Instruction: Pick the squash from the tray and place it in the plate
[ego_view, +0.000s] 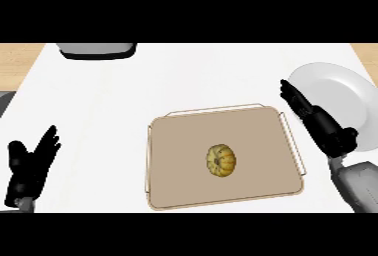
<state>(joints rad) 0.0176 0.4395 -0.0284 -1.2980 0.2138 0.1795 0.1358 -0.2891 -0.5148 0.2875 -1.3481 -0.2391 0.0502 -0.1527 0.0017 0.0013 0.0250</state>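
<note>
Left hand (29, 167): resting at the lower left edge of the view, fingers straight and pointing up, holding nothing, well apart from the tray.
Surface (184, 75): lying white and bare between the left hand and the tray, giving open room on that side.
Tray (177, 190): sitting at the middle of the view, tan, with a thin raised rim and a wire handle at each short side.
Squash (221, 160): lying near the middle of the tray, slightly right of centre, small, yellow and ribbed, its long axis running roughly away from the robot.
Right hand (319, 125): hovering just beside the tray's right rim, fingers straight and spread narrow, gripping nothing; the squash is lying to the left of these fingers and a little nearer the robot.
Nearer hand: the right 1, by my judgement.
Plate (347, 95): sitting white at the right edge, just behind the right hand, partly covered by it.
Coming move: the right hand is likely needing to cross the rim leftward, with free tray floor all around the squash.
</note>
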